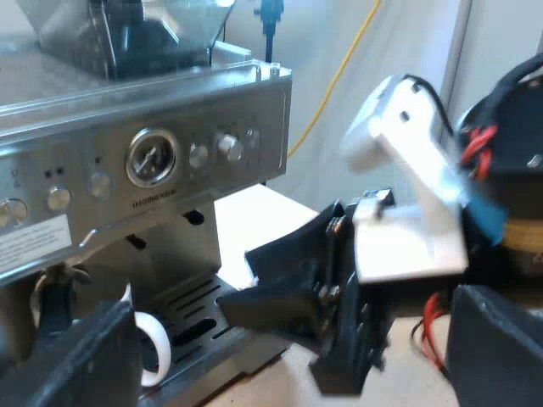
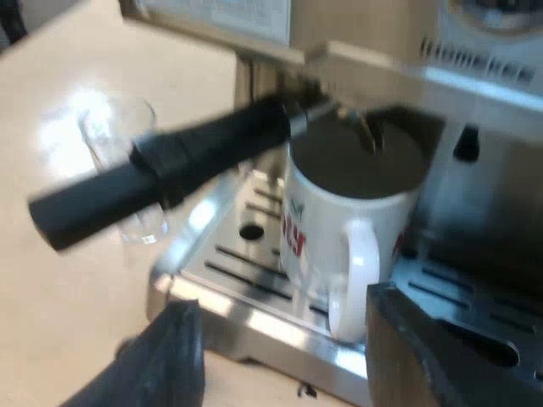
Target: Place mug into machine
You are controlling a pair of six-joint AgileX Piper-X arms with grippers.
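Observation:
A white mug [image 2: 339, 229] with red lettering stands upright on the espresso machine's drip tray [image 2: 246, 314], under the metal holder locked into the front. The holder's dark handle [image 2: 161, 170] sticks out over the tray's edge. My right gripper [image 2: 288, 348] is open just short of the mug, and the mug's handle [image 2: 361, 280] faces the gap between its fingers. Nothing is held. In the left wrist view the mug [image 1: 144, 339] shows beneath the machine [image 1: 144, 161]. The right gripper [image 1: 254, 292] points at it. My left gripper [image 1: 288, 356] is open and holds nothing, farther back.
A clear measuring glass [image 2: 127, 161] stands on the light table beside the drip tray, under the holder's handle. The bean hopper [image 1: 127, 34] sits on top of the machine. A yellow cable [image 1: 339, 68] hangs behind it.

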